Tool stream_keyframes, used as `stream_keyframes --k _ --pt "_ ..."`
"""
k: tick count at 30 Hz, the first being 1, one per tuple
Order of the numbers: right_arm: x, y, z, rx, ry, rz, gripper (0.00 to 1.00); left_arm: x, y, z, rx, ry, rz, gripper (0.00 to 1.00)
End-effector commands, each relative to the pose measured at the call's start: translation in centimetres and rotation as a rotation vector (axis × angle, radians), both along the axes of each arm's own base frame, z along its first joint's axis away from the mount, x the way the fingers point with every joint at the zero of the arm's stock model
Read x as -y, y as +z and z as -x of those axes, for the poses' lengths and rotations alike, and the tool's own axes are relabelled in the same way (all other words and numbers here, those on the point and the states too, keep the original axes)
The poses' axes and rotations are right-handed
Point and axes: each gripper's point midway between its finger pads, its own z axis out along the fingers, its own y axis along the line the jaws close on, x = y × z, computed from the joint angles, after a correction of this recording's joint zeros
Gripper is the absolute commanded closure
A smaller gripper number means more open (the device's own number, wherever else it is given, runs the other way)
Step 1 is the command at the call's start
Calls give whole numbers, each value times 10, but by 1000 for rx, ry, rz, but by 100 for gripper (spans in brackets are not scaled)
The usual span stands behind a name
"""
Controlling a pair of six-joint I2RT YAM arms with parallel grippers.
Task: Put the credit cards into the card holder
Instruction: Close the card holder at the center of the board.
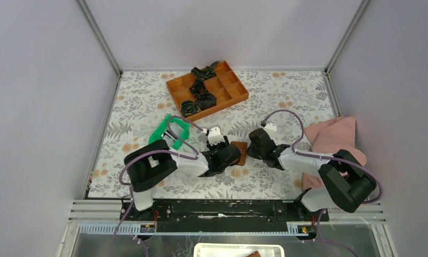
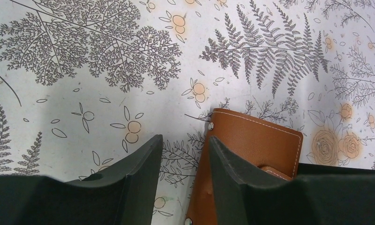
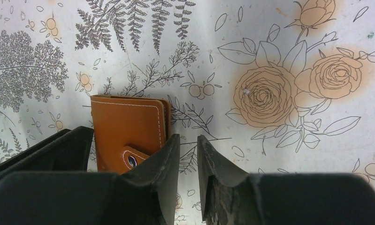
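Here card holder (image 3: 126, 124) lies between left gripper (image 2: 184, 140) and right gripper (image 3: 187, 138), both ajar, empty

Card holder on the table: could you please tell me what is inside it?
The card holder lies folded shut; only its brown outer cover and snap tab show. Its pockets and their contents are covered.
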Motion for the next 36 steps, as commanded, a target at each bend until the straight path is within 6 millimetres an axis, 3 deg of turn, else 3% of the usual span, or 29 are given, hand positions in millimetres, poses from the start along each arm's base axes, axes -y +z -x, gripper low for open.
stream_keyframes --k 1,22,36 --pt "0 9 -10 39 -28 -1 72 -58 -71 57 -268 -62 -261 50" --pt "12 -3 -9 11 -66 40 65 -76 -68 59 -258 5 -284 50" --pt "24 2 -13 23 -90 53 62 -87 -23 42 -141 91 -276 40"
